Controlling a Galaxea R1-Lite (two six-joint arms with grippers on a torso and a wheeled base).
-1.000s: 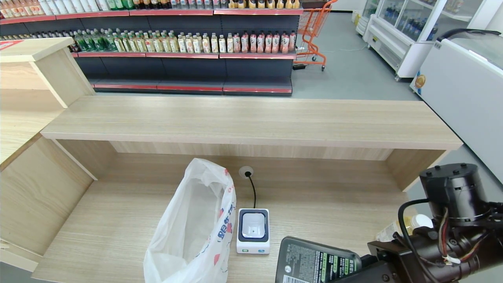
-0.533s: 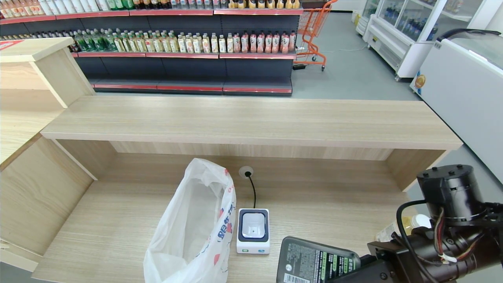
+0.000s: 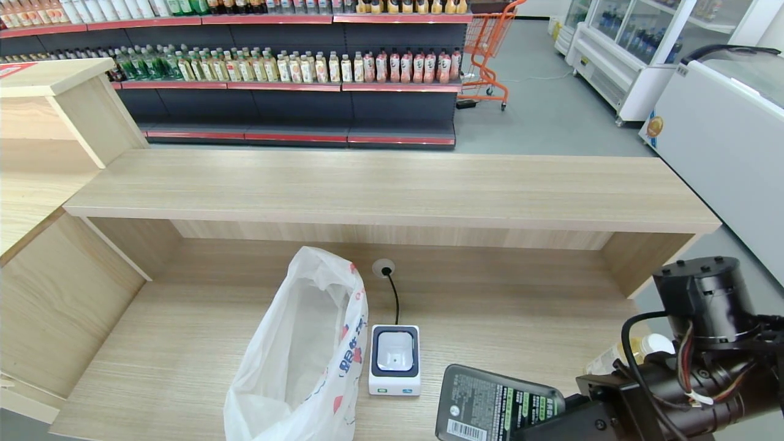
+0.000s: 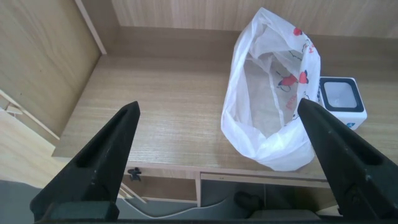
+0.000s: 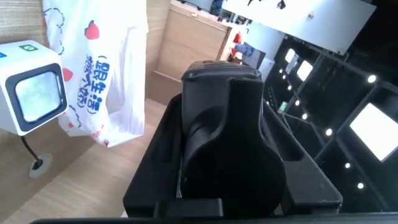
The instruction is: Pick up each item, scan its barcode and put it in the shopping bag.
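A black flat pack (image 3: 497, 405) with green and white print and a barcode on its near corner hangs high above the counter, to the right of the white scanner (image 3: 395, 359). My right gripper (image 5: 227, 158) is shut on this pack, one finger on each side of it. The white shopping bag (image 3: 301, 350) stands open to the left of the scanner. My left gripper (image 4: 217, 155) hovers open and empty above the counter's front edge, on the near side of the bag (image 4: 273, 93) and the scanner (image 4: 341, 96).
A clear bottle (image 3: 618, 355) with yellowish liquid and a white cap lies on the counter at the right, partly hidden by my right arm. A raised wooden shelf (image 3: 392, 190) runs along the back of the counter. The scanner's cable (image 3: 394, 300) runs to a hole behind it.
The black pack in my right gripper has shifted slightly to the right and turned, so its barcode shows more. Bag and scanner have not moved.
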